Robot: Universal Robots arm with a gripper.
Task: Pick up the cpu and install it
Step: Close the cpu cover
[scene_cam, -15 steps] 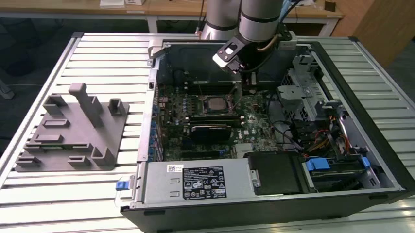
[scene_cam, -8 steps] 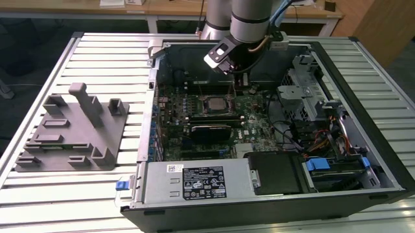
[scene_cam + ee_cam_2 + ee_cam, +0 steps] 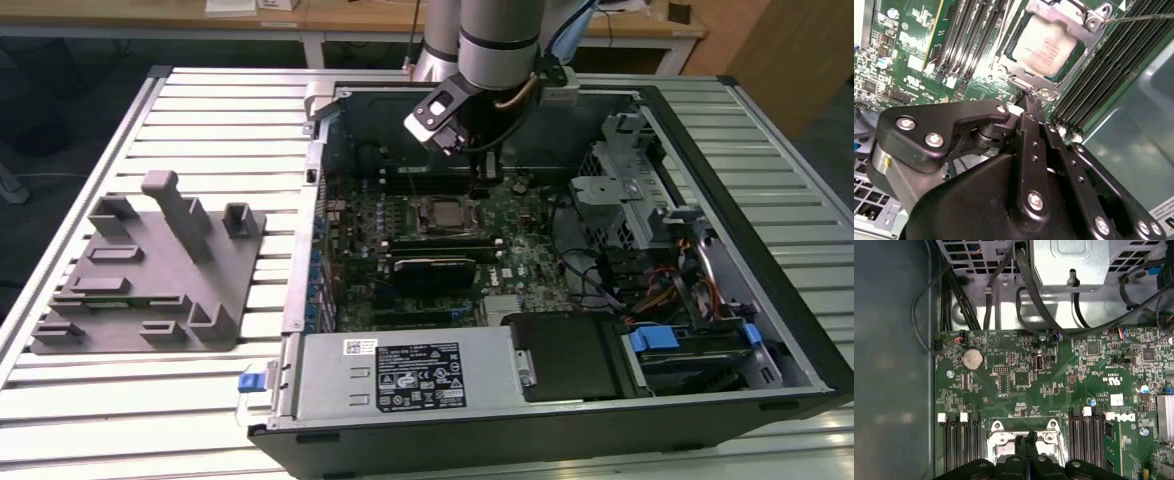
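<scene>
Now we see the cpu [image 3: 441,213] lying in its socket [image 3: 1089,22] on the motherboard [image 3: 521,262] inside the open case [image 3: 534,445], mid-frame in the exterior view. Our claw [image 3: 1029,96] hangs over the socket, fingers pressed together, gripping nothing. A grey tray [image 3: 134,290] sits on the tabletop [image 3: 200,400] at the exterior view's left.

The cpu [image 3: 1046,47] sits on the motherboard [image 3: 527,245] inside the case [image 3: 561,440], tray [image 3: 134,290] at the exterior view's left

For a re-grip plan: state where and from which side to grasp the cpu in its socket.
Probably from straight above, pinching the cpu by two opposite edges of its raised top: it lies flat, the metal frame rings it, and memory slots flank it.
</scene>
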